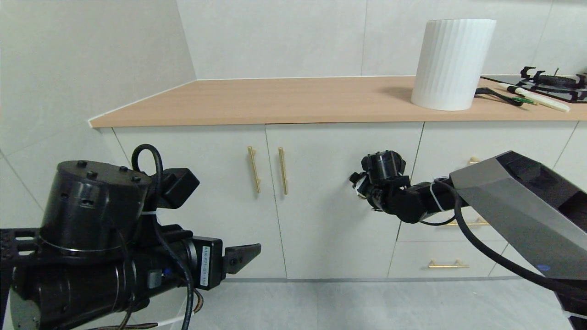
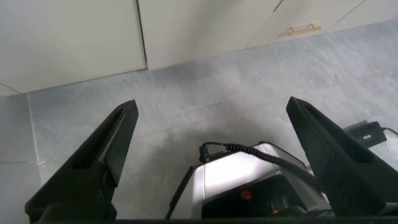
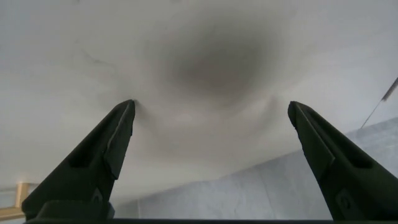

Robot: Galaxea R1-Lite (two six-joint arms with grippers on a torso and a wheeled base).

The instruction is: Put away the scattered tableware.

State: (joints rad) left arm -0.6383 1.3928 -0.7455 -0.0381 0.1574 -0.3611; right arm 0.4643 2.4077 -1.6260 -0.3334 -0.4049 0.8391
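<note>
- Pale grey kitchen cabinets with slim brass bar handles (image 1: 282, 170) stand under a long wood-grain countertop (image 1: 275, 98), with grey tiled wall behind and grey floor tiles below.
- On the countertop stands a tall white ribbed cylindrical container (image 1: 451, 64). Just beside it, on the robot's right, lies the scattered tableware: a black-handled utensil (image 1: 497, 95) and a long cream-white utensil with a green band (image 1: 541, 98), at the edge of a black gas hob (image 1: 555, 82).
- Both utensils lie flat, their long axes running roughly across the counter from left to right, slanting a little toward the front edge.
- The right gripper (image 1: 362, 183) is held out low, close to the plain face of a cabinet door (image 3: 205, 68). Its fingers are spread wide, with nothing between them.
- The left gripper (image 2: 211, 106) sits low on the robot's left, over the floor. Its fingers are also spread wide and it holds nothing.
- The tableware lies above the right gripper and to its right, up on the counter, while that gripper is below counter level and faces the door.
- The right arm looks much the nearer of the two. It would likely have to rise above the counter edge and swing right past the white container to reach the handles.
</note>
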